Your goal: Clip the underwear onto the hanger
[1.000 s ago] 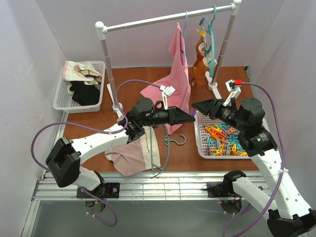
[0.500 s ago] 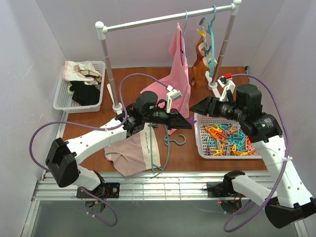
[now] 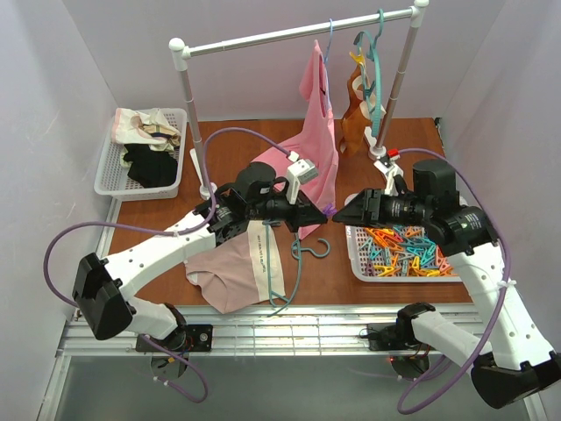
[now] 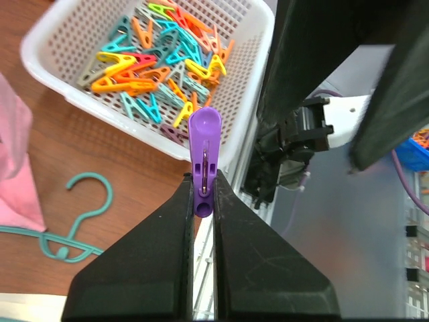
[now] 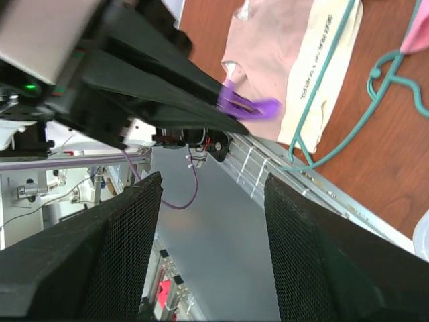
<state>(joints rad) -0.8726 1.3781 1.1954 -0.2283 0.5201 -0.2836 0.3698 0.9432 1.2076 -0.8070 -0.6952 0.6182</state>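
Observation:
The pink-beige underwear [image 3: 230, 274] lies flat at the table's near edge, its cream strip [image 3: 263, 259] under the teal hanger [image 3: 294, 263], whose hook [image 3: 312, 249] points right. My left gripper [image 3: 321, 217] hovers above the hook, shut on a purple clothespin [image 4: 204, 159] that sticks out past its fingertips. Close to it, my right gripper [image 3: 340, 217] stands open; nothing lies between its fingers [image 5: 127, 241]. In the right wrist view the purple clothespin [image 5: 249, 106] shows just ahead, above the underwear [image 5: 268, 47] and hanger [image 5: 335, 94].
A white basket [image 3: 356, 254] of coloured clothespins sits at the right. A rail [image 3: 289, 33] at the back carries a bright pink top [image 3: 317, 132] and a tan garment [image 3: 355, 110]. A basket [image 3: 110, 167] of clothes stands at the far left.
My right gripper has swung down and left until its tips are near the left gripper's clothespin. The left gripper has drawn back slightly, still gripping the clothespin.

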